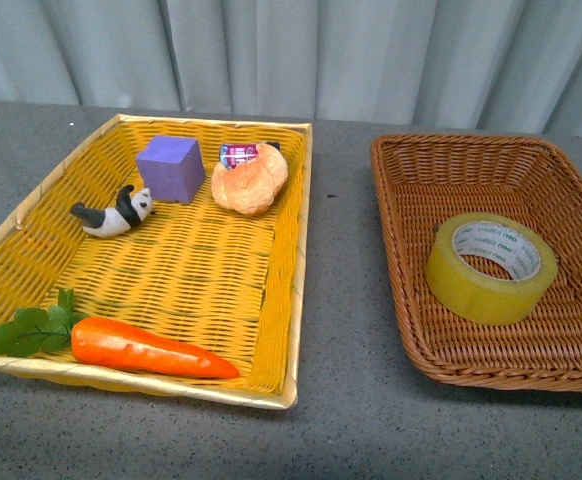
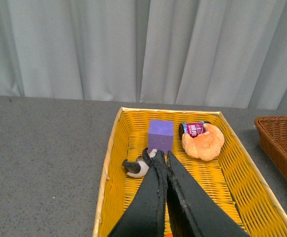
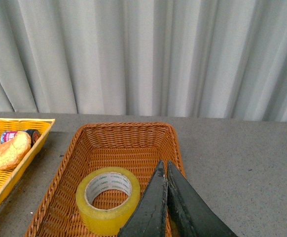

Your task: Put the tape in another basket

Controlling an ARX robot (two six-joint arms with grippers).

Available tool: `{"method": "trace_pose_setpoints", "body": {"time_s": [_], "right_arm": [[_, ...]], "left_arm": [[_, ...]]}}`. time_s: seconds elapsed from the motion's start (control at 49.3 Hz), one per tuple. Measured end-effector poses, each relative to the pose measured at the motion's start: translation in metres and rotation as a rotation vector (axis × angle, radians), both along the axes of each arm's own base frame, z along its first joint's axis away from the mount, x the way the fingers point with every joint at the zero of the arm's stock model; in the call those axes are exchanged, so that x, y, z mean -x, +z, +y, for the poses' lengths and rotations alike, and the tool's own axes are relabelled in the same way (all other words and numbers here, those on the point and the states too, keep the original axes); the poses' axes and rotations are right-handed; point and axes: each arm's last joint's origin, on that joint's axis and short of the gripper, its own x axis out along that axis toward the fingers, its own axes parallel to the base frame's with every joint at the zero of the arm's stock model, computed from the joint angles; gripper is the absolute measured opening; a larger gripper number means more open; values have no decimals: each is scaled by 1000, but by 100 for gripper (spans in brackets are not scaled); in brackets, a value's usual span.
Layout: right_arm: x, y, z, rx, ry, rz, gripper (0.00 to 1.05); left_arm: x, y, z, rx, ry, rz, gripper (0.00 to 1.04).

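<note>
The tape (image 1: 491,266), a yellowish roll with a white printed core, lies flat inside the brown wicker basket (image 1: 411,300) at the right. It also shows in the right wrist view (image 3: 108,199), in the same basket (image 3: 128,138). My right gripper (image 3: 164,165) is shut and empty, above the basket's rim beside the tape. My left gripper (image 2: 162,155) is shut and empty, above the yellow tray (image 2: 111,163), its tips over the panda. Neither gripper shows in the front view.
The yellow woven tray (image 1: 281,300) at the left holds a purple cube (image 1: 170,168), a toy panda (image 1: 114,213), a bread roll (image 1: 250,181), a small can (image 1: 237,153) and a carrot (image 1: 141,346). Grey tabletop (image 1: 336,250) separates tray and basket. Curtain behind.
</note>
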Motion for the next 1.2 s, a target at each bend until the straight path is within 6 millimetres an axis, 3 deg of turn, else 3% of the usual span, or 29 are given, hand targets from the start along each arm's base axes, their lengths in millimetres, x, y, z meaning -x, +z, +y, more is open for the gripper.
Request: {"method": "trace_pose_setpoints", "body": {"time_s": [1.196], "right_arm": [[36,0,0,0,0,-8,1]], "left_arm": [[41,2,0,-2,-1,-13,4]]}}
